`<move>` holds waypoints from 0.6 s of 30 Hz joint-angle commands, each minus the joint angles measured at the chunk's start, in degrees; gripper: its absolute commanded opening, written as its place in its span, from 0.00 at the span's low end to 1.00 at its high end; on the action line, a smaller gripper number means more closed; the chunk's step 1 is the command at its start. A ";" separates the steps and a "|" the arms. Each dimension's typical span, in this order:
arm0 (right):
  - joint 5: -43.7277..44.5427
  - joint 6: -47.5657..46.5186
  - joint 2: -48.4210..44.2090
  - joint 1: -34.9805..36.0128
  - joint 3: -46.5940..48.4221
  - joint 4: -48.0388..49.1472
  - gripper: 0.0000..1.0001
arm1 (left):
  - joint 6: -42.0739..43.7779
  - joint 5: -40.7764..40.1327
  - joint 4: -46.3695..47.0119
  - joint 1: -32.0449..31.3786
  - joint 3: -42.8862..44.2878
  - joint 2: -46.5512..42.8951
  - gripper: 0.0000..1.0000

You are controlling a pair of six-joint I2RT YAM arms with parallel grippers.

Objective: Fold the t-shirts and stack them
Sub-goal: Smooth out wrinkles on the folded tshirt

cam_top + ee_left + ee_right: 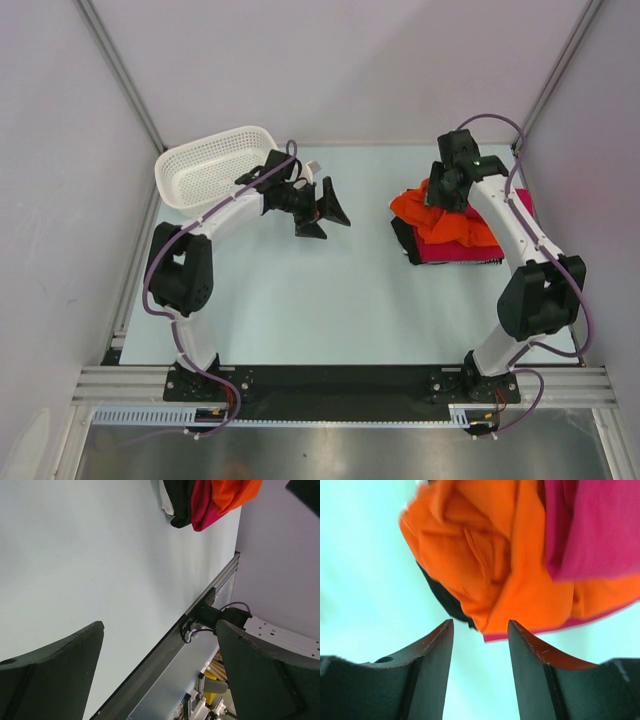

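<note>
Crumpled bright orange cloth t-shirt (pixel 485 570) heaped with crimson cloth t-shirt (pixel 590 530), just beyond right gripper (pixel 480 625) tips, jaws partly apart and empty, left gripper (pixel 160 625) spread wide, well apart from both

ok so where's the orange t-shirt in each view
top external: orange t-shirt lies right of centre, crumpled on the other shirts.
left wrist: at the top edge, right of centre.
right wrist: fills the upper middle.
shared landmark: the crimson t-shirt touching it shows in all three views.
</note>
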 commanded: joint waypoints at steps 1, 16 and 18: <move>3.49 4.82 -4.22 1.97 -5.14 -1.54 0.52 | 2.32 0.41 0.29 0.17 -0.49 -2.06 1.00; 13.51 8.69 -0.01 7.96 -10.69 -0.92 0.52 | 5.14 0.59 -2.35 0.17 -0.57 -3.90 1.00; 15.43 8.42 0.43 8.05 -10.51 -0.49 0.52 | 5.58 0.50 -2.96 0.17 -0.57 -4.08 1.00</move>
